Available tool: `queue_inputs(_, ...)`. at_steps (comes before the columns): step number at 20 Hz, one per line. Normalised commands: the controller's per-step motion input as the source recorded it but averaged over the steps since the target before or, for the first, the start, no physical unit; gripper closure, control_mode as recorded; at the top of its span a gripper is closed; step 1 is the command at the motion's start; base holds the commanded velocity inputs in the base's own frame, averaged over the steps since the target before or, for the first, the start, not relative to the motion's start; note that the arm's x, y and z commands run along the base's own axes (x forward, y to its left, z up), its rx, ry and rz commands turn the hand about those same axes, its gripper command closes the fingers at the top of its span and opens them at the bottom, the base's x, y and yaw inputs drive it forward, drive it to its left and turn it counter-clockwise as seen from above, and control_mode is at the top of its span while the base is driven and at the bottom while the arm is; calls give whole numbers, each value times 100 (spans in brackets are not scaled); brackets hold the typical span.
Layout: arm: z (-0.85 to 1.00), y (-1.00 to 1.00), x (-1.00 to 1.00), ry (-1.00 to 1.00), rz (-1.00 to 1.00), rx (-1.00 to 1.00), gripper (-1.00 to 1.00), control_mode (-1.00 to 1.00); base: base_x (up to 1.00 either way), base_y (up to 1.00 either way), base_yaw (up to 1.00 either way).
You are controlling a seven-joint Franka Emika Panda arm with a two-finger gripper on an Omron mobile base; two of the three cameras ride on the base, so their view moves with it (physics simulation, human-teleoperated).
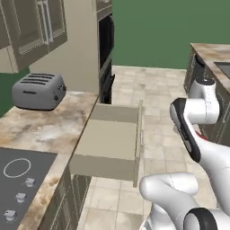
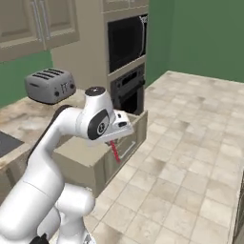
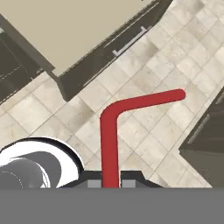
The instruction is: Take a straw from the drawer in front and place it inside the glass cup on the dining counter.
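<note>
Gripper (image 3: pixel 110 183): largely hidden. In the hand view only its two dark finger tips show at the bottom, closed on the straw (image 3: pixel 111 140). In the right base view the hand itself covers the jaws, and a short red length of the straw hangs out below it. In the left base view only a small red sliver shows beside the forearm; too little to read.

Straw: a thin, smooth red tube, bent. It rises straight from the finger tips, then turns through a rounded elbow into a slanting arm with a rounded end. It is held in the air over the pale, mottled square-tile floor (image 3: pixel 144 70), just outside the drawer (image 1: pixel 112 139).

Drawer: pulled out, beige-tan, flat-walled and shallow. Its inside is plain; the slim metal bar handle (image 3: pixel 130 40) is clear in the hand view.

Table (image 1: pixel 40 126): marbled brown-beige stone, carrying a grey four-slot toaster (image 1: pixel 39 91); a dark cooktop is cut off at the frame edge.
</note>
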Motion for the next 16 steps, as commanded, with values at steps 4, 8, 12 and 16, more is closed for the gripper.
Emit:
queue_inputs(4,0,0,0,0,0,0,100,100,-56,-39,-60)
queue_inputs(8,0,0,0,0,0,0,100,100,-51,-40,-57)
queue_inputs(12,0,0,0,0,0,0,100,100,-41,-39,-53)
queue_inputs(16,0,0,0,0,0,0,100,100,-11,-61,-42)
